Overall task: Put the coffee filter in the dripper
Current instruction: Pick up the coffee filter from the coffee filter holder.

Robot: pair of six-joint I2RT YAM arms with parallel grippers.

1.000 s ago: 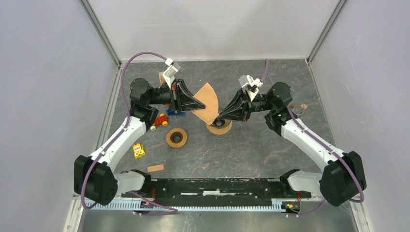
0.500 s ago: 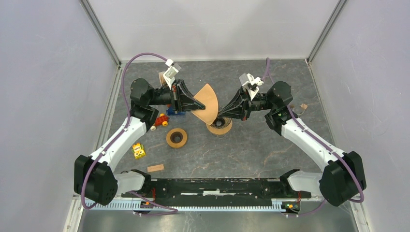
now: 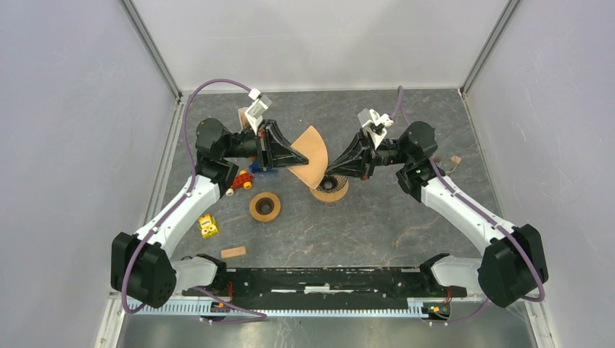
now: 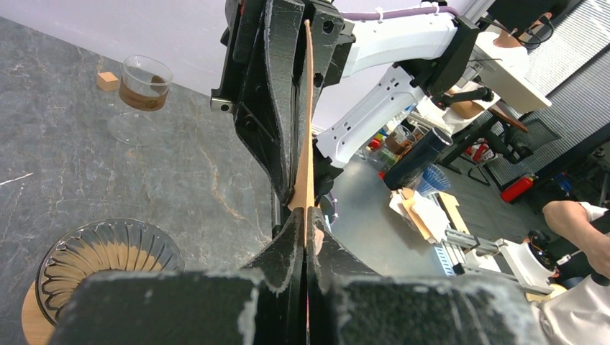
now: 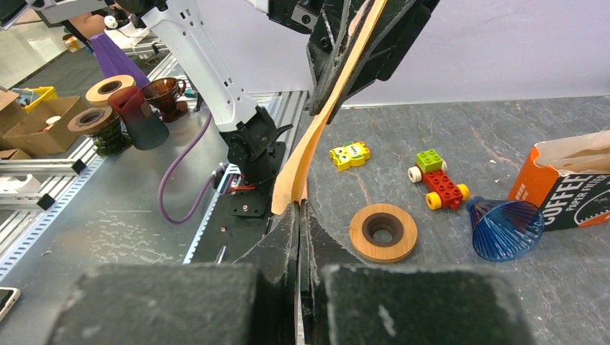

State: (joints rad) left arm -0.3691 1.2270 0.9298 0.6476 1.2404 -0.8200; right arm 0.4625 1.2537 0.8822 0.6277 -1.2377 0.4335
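bench (image 3: 377,225): grey stone | filter (image 3: 312,148): paper fan on edge, mid-frame, above the dripper (image 3: 330,191); likely light, floppy, easily creased, so best gripped at the rim | left tool (image 3: 300,161): pinched on filter's left edge | right tool (image 3: 328,176): clamped on its lower corner | dripper: ribbed, empty

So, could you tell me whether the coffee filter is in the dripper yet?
Out. The left tool and right tool each pinch the flat filter in the air; the dripper shows only bare ribbed glass.
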